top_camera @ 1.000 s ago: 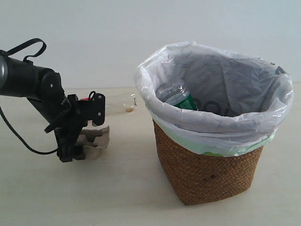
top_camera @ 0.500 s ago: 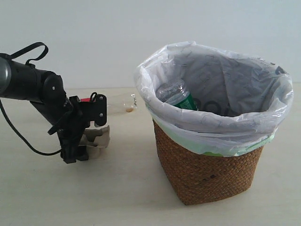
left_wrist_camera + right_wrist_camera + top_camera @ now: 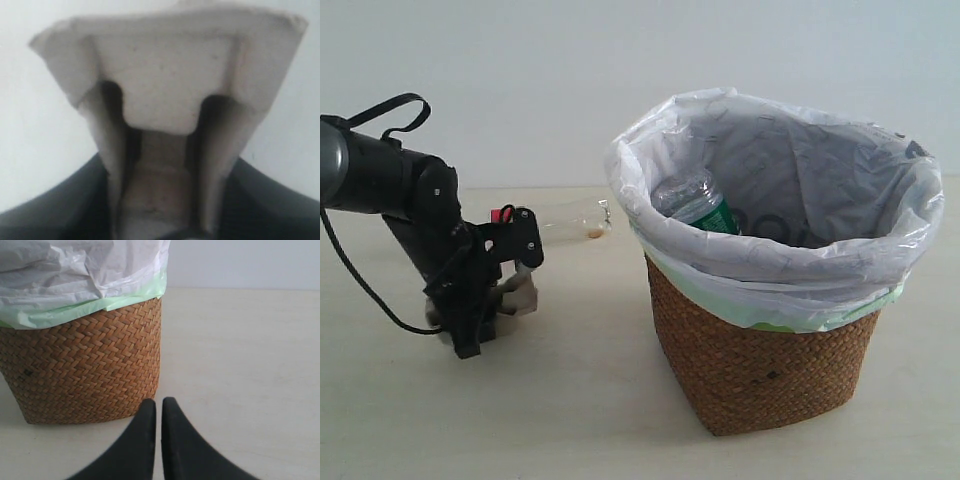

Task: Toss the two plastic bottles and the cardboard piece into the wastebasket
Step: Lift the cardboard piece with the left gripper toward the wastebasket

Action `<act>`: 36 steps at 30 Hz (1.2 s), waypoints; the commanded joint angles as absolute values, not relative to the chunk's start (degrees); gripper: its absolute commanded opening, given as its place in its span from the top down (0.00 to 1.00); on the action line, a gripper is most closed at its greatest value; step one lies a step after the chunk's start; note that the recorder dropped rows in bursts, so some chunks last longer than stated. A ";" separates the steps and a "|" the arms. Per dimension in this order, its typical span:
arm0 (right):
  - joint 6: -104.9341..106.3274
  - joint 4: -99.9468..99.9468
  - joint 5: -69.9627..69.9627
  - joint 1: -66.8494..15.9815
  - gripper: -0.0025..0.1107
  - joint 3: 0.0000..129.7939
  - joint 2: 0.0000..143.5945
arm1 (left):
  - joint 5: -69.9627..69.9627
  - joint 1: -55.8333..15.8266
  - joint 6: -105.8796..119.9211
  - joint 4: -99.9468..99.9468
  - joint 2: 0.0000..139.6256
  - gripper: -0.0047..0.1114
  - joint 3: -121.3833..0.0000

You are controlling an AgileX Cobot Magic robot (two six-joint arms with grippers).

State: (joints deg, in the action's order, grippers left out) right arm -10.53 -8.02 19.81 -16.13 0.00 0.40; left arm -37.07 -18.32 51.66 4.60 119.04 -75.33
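Left wrist view: cardboard piece (image 3: 165, 90) gripped inside the left tool (image 3: 480, 322).

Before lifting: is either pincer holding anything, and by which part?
Left pincer grips the cardboard piece by its two side walls; right pincer is shut on nothing.

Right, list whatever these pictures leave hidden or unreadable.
1. Cardboard piece: in the exterior view it is mostly behind the left claw; the left wrist view shows only a blurred close-up with the edges cut off.
2. Red-label bottle: in the exterior view one end is behind the arm, and the label is too small to read.
3. Green-label bottle: its lower part is hidden by the wastebasket liner.
4. Right claw: it is outside the exterior view.
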 commanded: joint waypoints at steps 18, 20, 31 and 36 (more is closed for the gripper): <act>-10.13 -8.09 19.19 -15.91 0.98 0.00 0.00 | -41.73 7.24 17.89 -16.68 74.98 0.93 -63.76; -10.13 -8.09 19.19 -15.91 0.98 0.00 0.00 | -42.70 10.87 12.64 -15.02 72.07 0.93 -61.54; -10.13 -8.09 19.19 -15.91 0.98 0.00 0.00 | -41.12 -2.14 37.44 -64.67 69.98 0.93 -60.31; -10.13 -8.09 19.19 -15.91 0.98 0.00 0.00 | -43.88 -14.96 54.33 -96.17 73.18 0.93 -66.96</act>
